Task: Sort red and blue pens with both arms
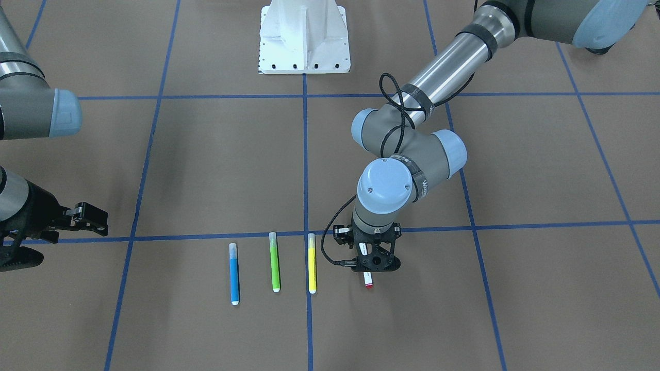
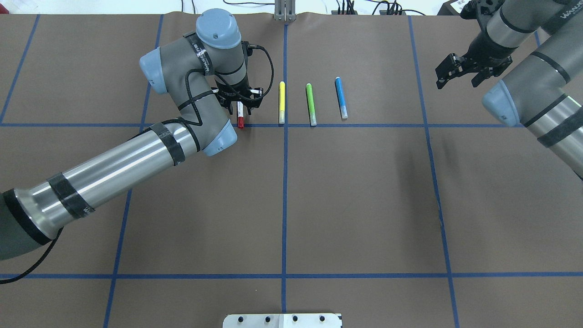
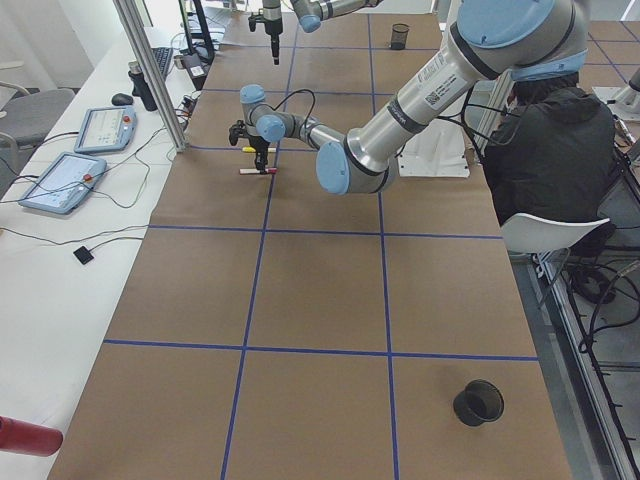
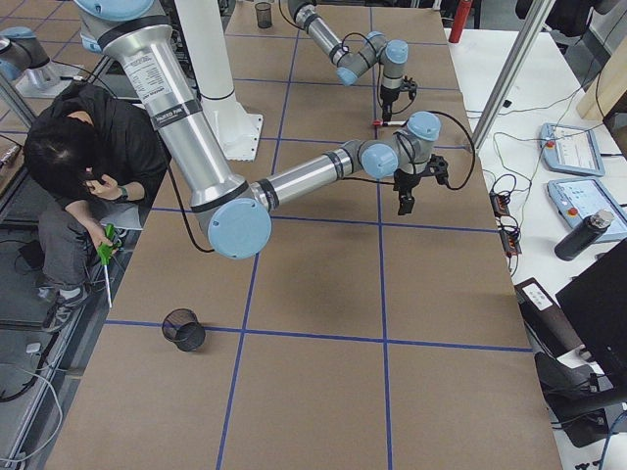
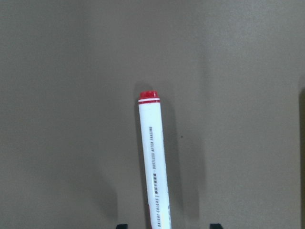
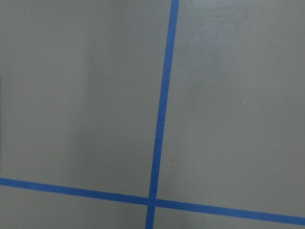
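Note:
The red pen (image 2: 240,119), white-barrelled with a red cap, lies on the brown table at the left end of a row of pens. My left gripper (image 2: 239,105) is down over it, open, with its fingers on either side of the barrel. In the left wrist view the barrel (image 5: 155,162) runs up between two widely spaced fingertips (image 5: 121,225). Its red end (image 1: 368,281) pokes out below the left gripper (image 1: 372,260). The blue pen (image 2: 340,97) lies at the row's right end. My right gripper (image 2: 448,75) hovers open, well to the right of it and holding nothing.
A yellow highlighter (image 2: 282,102) and a green highlighter (image 2: 311,104) lie between the red and blue pens. Blue tape lines grid the table. A black cup (image 3: 478,402) stands at the near left end, and a seated person (image 3: 550,140) is beside the table.

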You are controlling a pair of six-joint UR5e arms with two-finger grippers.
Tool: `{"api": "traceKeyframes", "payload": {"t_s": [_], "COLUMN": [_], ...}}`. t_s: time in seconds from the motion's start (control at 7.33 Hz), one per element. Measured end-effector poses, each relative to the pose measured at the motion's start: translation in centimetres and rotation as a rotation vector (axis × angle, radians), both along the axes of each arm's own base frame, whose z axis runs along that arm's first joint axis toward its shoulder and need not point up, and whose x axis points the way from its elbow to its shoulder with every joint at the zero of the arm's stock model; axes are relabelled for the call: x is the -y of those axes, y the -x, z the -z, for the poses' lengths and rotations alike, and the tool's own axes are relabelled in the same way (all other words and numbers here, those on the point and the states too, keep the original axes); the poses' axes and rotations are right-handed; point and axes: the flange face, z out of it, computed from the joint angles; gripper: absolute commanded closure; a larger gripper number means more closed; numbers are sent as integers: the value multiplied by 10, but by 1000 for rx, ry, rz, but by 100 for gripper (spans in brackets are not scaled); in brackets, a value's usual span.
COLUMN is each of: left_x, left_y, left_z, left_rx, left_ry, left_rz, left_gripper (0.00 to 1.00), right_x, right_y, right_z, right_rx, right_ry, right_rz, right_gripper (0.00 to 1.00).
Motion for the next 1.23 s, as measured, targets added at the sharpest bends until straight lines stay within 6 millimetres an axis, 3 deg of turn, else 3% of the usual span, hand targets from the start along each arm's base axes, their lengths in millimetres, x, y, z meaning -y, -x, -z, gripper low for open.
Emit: {"api": "traceKeyframes", "payload": {"t_s": [0.27, 0.41, 0.82, 1.23], "left_x": [-1, -2, -1, 15], "left_y": [-1, -3, 1, 36], "left_z": [-2, -2, 7, 30], "left_rx": [0, -1, -13, -19], "left_ry": [0, 6, 36, 45], "left_rz": [-2, 2, 42, 79], "left_gripper": [94, 100, 100, 100], "right_x": [0, 0, 1, 2], "right_y": [0, 0, 1, 3], "right_z": [0, 0, 2, 8], "right_rx": [0, 0, 1, 4], "right_ry": [0, 0, -2, -8], "right_rz": [0, 0, 0, -3], "right_gripper": [1, 1, 1, 1]}}
